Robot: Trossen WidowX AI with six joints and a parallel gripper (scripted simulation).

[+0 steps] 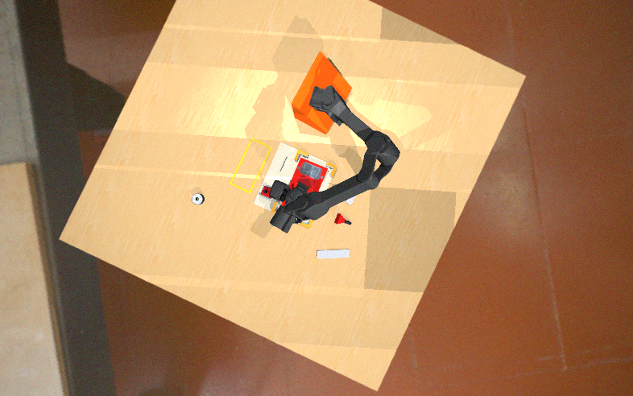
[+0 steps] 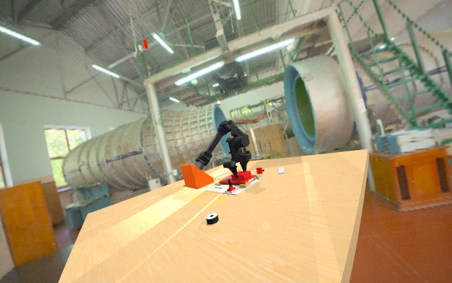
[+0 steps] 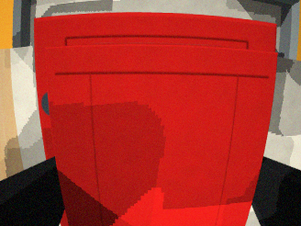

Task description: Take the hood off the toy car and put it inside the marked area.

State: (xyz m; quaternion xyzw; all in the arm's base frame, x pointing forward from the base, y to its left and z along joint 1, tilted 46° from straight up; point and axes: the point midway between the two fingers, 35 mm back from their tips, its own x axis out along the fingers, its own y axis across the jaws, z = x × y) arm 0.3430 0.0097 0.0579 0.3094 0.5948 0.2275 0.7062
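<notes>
The red toy car (image 1: 312,173) (image 2: 247,179) stands on a white mat (image 1: 281,160) (image 2: 240,190) with orange corner brackets. Its flat red hood (image 3: 153,122) fills the wrist view and still lies on the car. My gripper (image 1: 290,195) (image 2: 237,173) (image 3: 158,166) is down over the car's front end. It is shut on the hood, with one black finger against each side edge. The marked area (image 1: 241,161) (image 2: 204,202) is a yellow outlined rectangle on the table, just left of the mat. Nothing lies in it.
The arm's orange wedge base (image 1: 313,100) (image 2: 195,176) stands behind the car. A small black-and-white wheel (image 1: 196,199) (image 2: 211,218) lies left of the marked area. A small red part (image 1: 342,219) (image 2: 259,170) and a pale strip (image 1: 333,253) (image 2: 281,170) lie on the car's other side.
</notes>
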